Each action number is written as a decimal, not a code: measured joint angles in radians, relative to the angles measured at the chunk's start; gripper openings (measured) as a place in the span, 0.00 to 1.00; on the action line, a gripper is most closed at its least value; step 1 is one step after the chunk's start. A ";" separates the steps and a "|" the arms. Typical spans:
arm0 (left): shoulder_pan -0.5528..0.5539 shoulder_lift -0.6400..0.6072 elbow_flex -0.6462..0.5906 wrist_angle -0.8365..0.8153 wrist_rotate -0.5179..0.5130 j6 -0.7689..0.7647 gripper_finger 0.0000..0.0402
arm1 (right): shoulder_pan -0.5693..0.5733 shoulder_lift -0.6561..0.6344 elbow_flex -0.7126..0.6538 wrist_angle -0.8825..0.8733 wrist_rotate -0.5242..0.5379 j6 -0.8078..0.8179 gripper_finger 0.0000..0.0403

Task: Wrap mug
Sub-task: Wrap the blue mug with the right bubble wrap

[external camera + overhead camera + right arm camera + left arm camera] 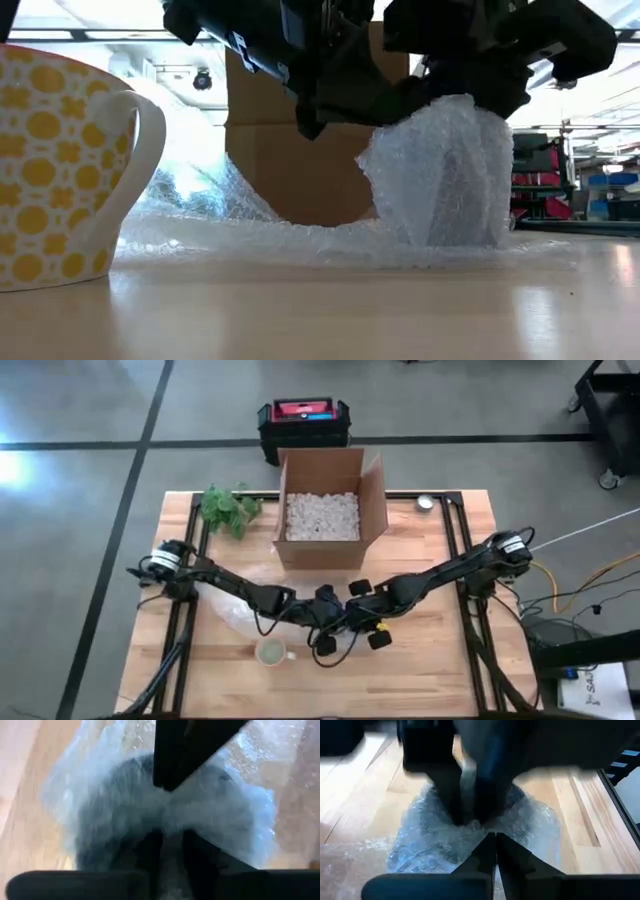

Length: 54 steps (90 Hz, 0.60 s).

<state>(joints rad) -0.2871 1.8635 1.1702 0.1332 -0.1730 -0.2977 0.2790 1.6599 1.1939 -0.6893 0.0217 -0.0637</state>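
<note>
High view: both arms meet mid-table, left gripper and right gripper almost touching over the bubble wrap. Mug stands apart, just beside the left gripper on the near side, bare, not wrapped. Cardboard box with packing peanuts on the far side of both grippers, close to them. Plant past the left gripper near the box's corner. Open wood of the table beyond the right gripper and along the near edge.

Low view: yellow-dotted mug upright, well off to the side of the grippers, touching nothing but the tabletop. Bubble wrap pulled up into a peak under the grippers, the rest partly flat on the table, partly standing up behind the mug.

Left wrist view: left gripper narrowed to a slit, pinching bubble wrap; other arm's fingers clamped on the same bunch opposite.

Right wrist view: right gripper narrow, gripping bunched bubble wrap; opposing fingers meet it at the bunch.
</note>
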 joint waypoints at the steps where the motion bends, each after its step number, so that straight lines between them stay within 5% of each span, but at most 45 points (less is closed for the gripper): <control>1: 0.000 0.000 0.000 -0.001 0.000 0.000 0.00 | 0.000 -0.009 0.002 -0.003 0.001 -0.001 0.12; 29: 0.000 0.000 0.000 -0.001 0.000 0.000 0.00 | 0.012 -0.139 0.014 0.056 -0.072 0.011 0.01; 54: 0.000 0.000 0.000 -0.002 0.000 -0.001 0.00 | 0.037 0.033 -0.003 0.090 -0.085 0.018 0.00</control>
<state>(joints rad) -0.2871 1.8636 1.1698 0.1310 -0.1726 -0.2983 0.3164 1.6928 1.1912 -0.5993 -0.0635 -0.0452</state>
